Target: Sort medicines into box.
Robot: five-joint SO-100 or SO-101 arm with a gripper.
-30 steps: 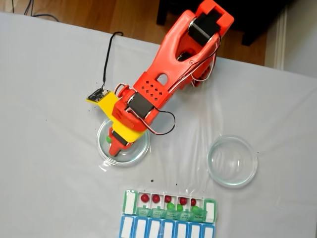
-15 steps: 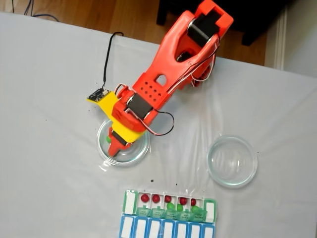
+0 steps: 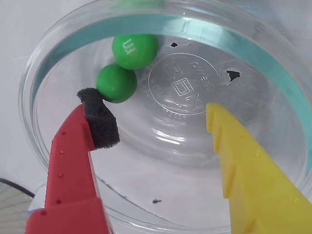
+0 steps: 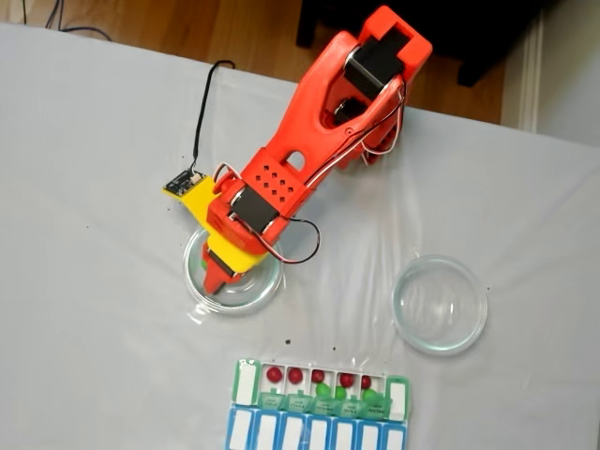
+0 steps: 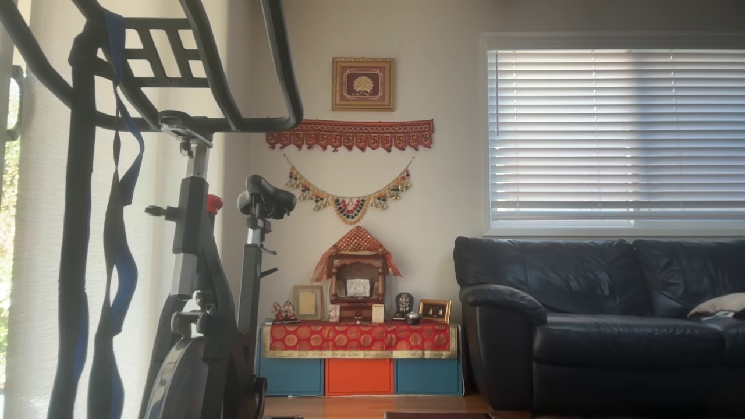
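Since a second ago we see the arm (image 4: 309, 141) shifted slightly forward; gripper (image 3: 153, 119) spread wide in a glass dish (image 3: 273, 63) holding two green balls (image 3: 117, 83), perhaps a third.

Two green medicines (image 3: 126, 66) touching — others in box (image 4: 319, 386).

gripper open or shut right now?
Open. In the wrist view the gripper has its red and yellow fingers spread wide over the glass dish, nothing between them; two green balls lie beside the red finger's foam pad.
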